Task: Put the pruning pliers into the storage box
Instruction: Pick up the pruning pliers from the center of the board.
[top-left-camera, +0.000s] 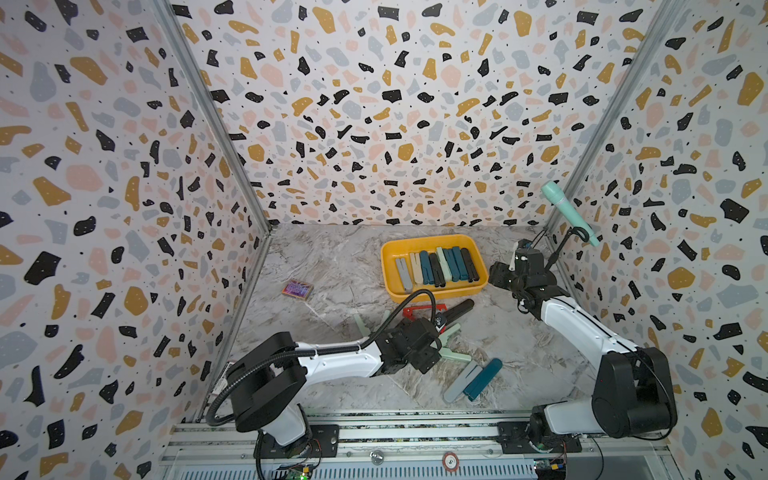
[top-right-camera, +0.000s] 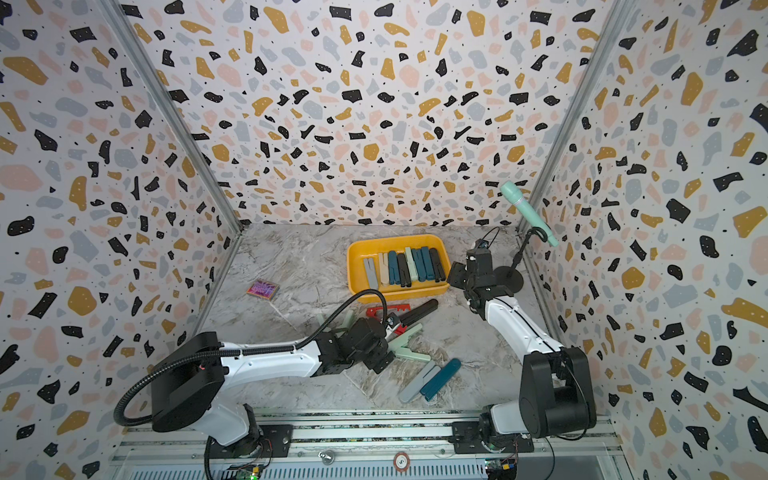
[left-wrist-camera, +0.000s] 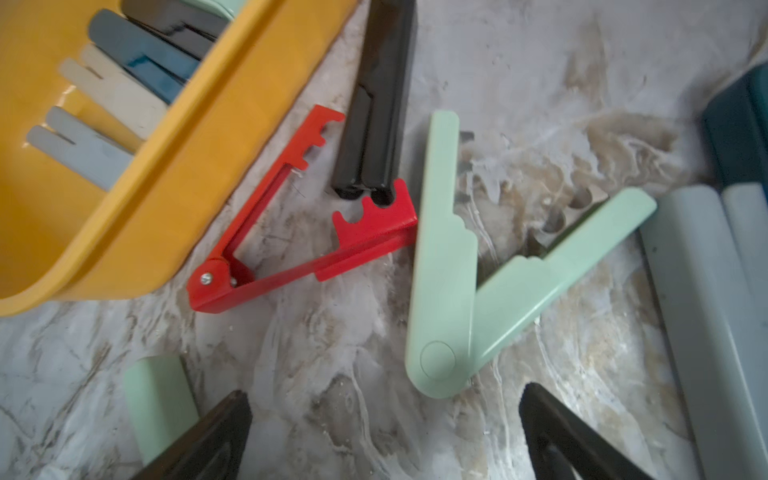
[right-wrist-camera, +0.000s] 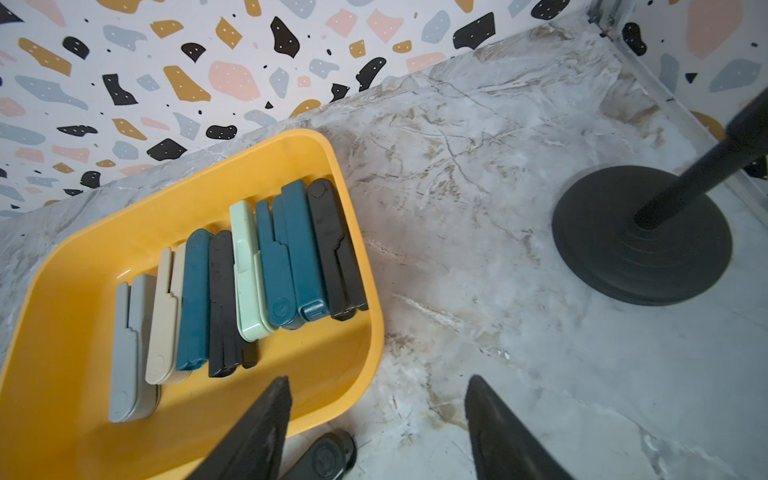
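Row of pliers (top-left-camera: 436, 268) in storage box (top-left-camera: 390, 266), loose pliers (top-left-camera: 484, 378) on table (top-left-camera: 340, 266) before it, card box (top-left-camera: 297, 289) left.

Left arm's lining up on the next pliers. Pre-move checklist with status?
1. Left gripper open and empty: ok.
2. Right gripper empty, jaws apart: ok.
3. Storage box has free floor beside the row already in it: ok.
4. Mint pliers ahead of the left gripper folded shut: not ok, splayed in a V.
5. Mint pliers clear of neighbours: not ok, the red pliers seem to touch one arm with their tip.
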